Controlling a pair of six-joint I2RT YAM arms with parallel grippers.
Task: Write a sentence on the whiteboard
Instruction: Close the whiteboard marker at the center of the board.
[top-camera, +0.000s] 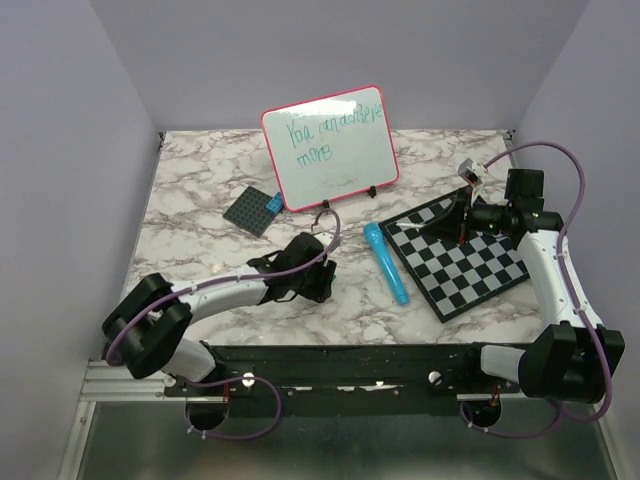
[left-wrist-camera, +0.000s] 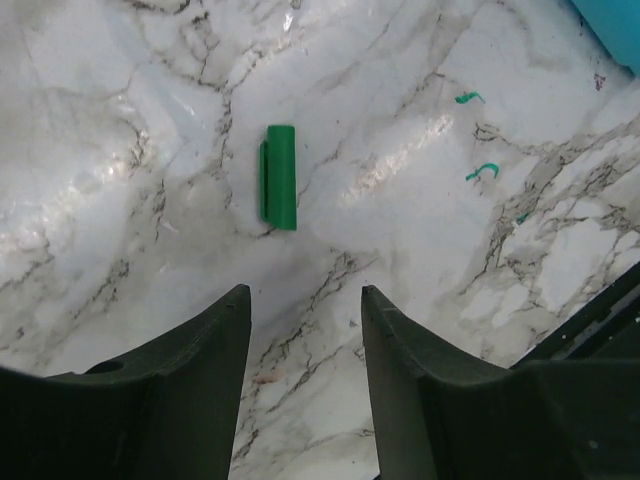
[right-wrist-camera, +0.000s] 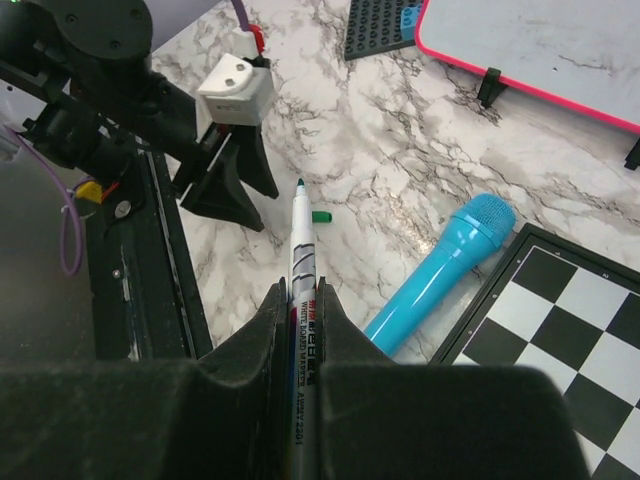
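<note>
Between the fingers of the right gripper (right-wrist-camera: 300, 300) sits a whiteboard marker (right-wrist-camera: 302, 250), clamped along its barrel with the jaws closed tight on it. The marker is uncapped and its dark tip points forward, away from the wrist, hanging above the marble table (top-camera: 200, 200). Just beyond the tip, in the right wrist view, a small green cap (right-wrist-camera: 321, 216) lies on the marble, and to the right of it a blue toy microphone (right-wrist-camera: 440, 270) lies slantwise, its head just beside the corner of a black-and-white checkered board (top-camera: 460, 265). From above, the right arm reaches over that board.

The left gripper (left-wrist-camera: 305, 300) hangs low over the table with its jaws apart and nothing between them. The green cap lies flat on the marble ahead of the gap, not touching either finger. A few small green marks (left-wrist-camera: 483, 172) show on the tabletop to its right.

Farther back, the whiteboard (top-camera: 330, 145) stands propped and tilted at the rear of the table, well apart from both grippers. The sentence (top-camera: 330, 135) runs in two teal lines across its upper left part. A dark grey studded plate (top-camera: 252, 210) lies near the whiteboard's lower left corner.
</note>
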